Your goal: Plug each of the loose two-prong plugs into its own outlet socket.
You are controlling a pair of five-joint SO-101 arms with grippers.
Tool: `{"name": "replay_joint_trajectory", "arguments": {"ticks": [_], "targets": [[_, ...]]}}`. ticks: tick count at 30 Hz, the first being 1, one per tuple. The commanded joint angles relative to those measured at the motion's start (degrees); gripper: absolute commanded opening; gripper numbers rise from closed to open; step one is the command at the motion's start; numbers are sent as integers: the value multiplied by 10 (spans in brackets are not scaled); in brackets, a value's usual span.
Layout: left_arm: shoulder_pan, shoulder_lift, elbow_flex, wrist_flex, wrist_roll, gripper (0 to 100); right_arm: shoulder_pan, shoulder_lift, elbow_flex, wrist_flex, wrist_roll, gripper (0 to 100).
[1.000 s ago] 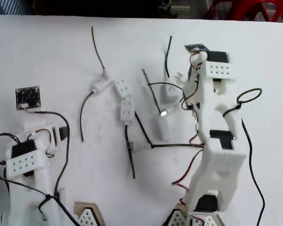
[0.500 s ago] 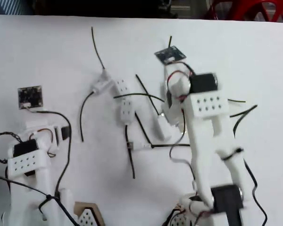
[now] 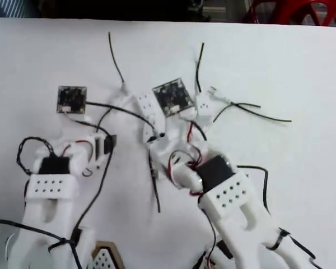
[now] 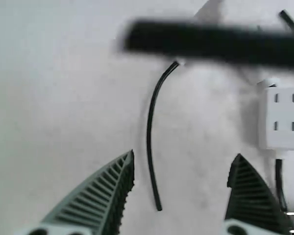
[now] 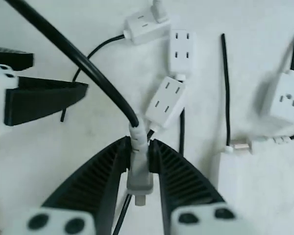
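My right gripper (image 5: 137, 169) is shut on a pale two-prong plug (image 5: 138, 177), whose thick black cord (image 5: 78, 61) runs up and away. Just beyond the plug lies a tilted white outlet (image 5: 167, 101), and a second outlet (image 5: 181, 46) lies past it. In the high view this gripper (image 3: 157, 144) sits at the table's middle, beside the outlets (image 3: 147, 105). My left gripper (image 4: 181, 183) stands open over bare table with a thin black cord (image 4: 151, 137) between its fingers, and an outlet (image 4: 283, 120) lies off to one side. Another loose plug (image 3: 213, 92) lies at the back right.
A white cube outlet (image 3: 203, 105) stands right of the right arm's camera board (image 3: 171, 96). Another outlet (image 5: 142, 23) has a plug seated in it. A small plug (image 5: 240, 146) lies beside the cube outlet (image 5: 284, 98). Loose black cords (image 3: 257, 112) cross the table.
The right arm has swung from the right side to the table's middle, carrying the plug towards the outlets. The left arm has moved forward and to the right.
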Motion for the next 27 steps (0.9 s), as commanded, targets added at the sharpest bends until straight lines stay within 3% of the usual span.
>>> {"name": "replay_joint_trajectory", "arguments": {"ticks": [1, 11, 18, 27], "targets": [[73, -21, -53, -8, 11, 305, -29, -30, 38, -74, -6, 18], [165, -21, -94, -8, 11, 302, -49, -29, 82, -110, -6, 18], [180, -44, -91, -7, 9, 302, -48, -29, 102, -111, -5, 18], [225, -180, -80, 83, 5, 306, -40, -29, 105, -112, -5, 18]]}}
